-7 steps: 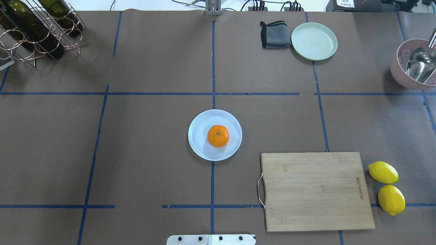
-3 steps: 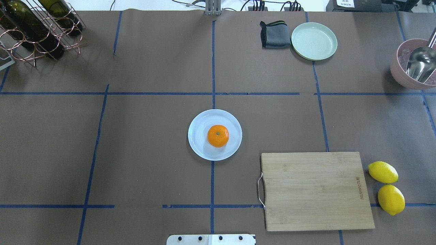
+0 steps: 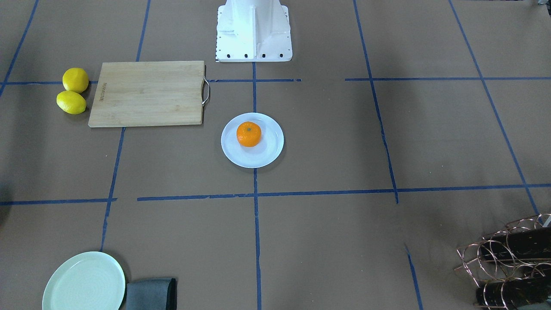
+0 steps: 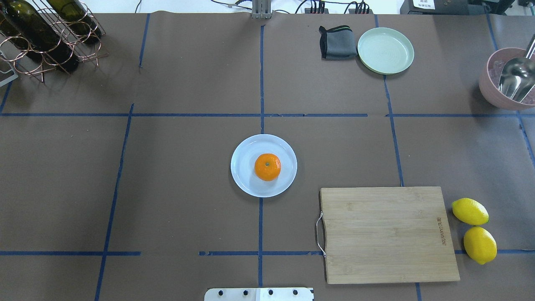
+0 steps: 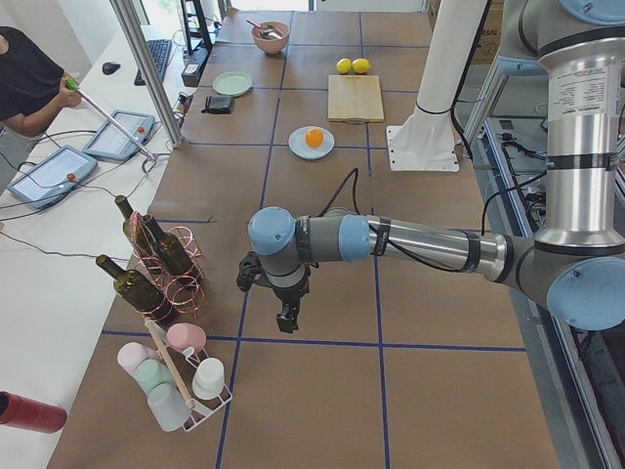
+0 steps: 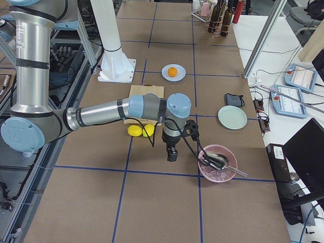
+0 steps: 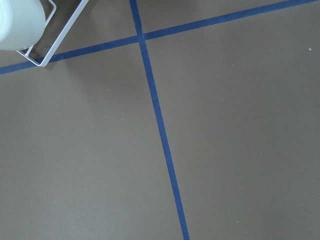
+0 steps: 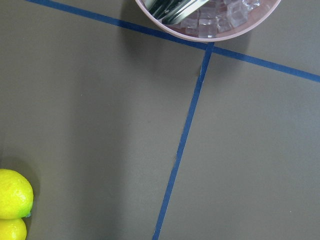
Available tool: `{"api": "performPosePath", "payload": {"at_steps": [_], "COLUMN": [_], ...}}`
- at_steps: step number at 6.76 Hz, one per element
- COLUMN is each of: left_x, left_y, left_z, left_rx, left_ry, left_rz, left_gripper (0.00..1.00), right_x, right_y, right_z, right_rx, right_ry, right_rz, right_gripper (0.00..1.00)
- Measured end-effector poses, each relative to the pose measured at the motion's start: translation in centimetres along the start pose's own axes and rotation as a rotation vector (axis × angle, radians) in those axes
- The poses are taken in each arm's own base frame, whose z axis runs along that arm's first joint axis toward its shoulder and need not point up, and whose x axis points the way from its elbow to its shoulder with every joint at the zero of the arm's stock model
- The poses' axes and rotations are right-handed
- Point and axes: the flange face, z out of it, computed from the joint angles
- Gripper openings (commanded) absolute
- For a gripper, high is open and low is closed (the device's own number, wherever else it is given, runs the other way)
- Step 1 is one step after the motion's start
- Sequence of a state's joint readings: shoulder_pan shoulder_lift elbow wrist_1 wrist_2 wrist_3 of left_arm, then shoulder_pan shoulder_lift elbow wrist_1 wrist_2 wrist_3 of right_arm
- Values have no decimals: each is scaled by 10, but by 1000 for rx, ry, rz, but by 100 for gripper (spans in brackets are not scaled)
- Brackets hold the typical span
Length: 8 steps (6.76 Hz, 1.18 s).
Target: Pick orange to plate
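Observation:
The orange (image 4: 267, 167) rests on the pale bluish-white plate (image 4: 244, 177) at the table's middle, stem dimple up; the front-facing view shows the same orange (image 3: 249, 134) and plate (image 3: 271, 153). Neither gripper is near them. My left gripper (image 5: 286, 320) hangs over bare table beyond the wine rack, far from the plate. My right gripper (image 6: 172, 155) hangs between the lemons and the pink bowl. Both grippers show only in the side views, so I cannot tell whether they are open or shut. The wrist views show no fingers.
A wooden cutting board (image 4: 388, 234) lies right of the plate, with two lemons (image 4: 474, 230) beside it. A mint-green plate (image 4: 385, 50) and grey cloth (image 4: 337, 42) sit at the back right. A pink bowl (image 4: 497, 94) holds ice and a scoop. A bottle rack (image 4: 46, 37) stands back left.

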<state>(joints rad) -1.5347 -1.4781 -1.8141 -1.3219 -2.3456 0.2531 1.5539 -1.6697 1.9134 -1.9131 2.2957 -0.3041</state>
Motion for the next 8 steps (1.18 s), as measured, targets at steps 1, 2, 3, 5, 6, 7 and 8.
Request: {"api": "performPosePath", "payload": {"at_steps": [1, 2, 3, 5, 6, 7, 8], "left_x": [-1, -1, -1, -3, -3, -2, -1], "left_y": [2, 1, -2, -4, -5, -7, -10], "left_z": [0, -1, -3, -4, -6, -8, -10], "left_rx": [1, 4, 8, 14, 22, 31, 36], "left_ry": [3, 4, 4, 5, 3, 1, -1], "left_rz": [-18, -26, -32, -63, -76, -77, -76], "left_gripper": [100, 100, 100, 100, 100, 100, 100], "right_x": [0, -2, -2, -2, -2, -2, -1], "right_y": [0, 0, 0, -1, -1, -2, -2], "right_z": [0, -1, -2, -2, -3, -3, -2], "right_rx": [1, 4, 5, 6, 6, 6, 1], "right_ry": [-2, -5, -5, 0, 1, 2, 4], "right_rz": [-3, -6, -6, -3, -3, -3, 1], "right_gripper": [100, 100, 100, 100, 100, 100, 100]}}
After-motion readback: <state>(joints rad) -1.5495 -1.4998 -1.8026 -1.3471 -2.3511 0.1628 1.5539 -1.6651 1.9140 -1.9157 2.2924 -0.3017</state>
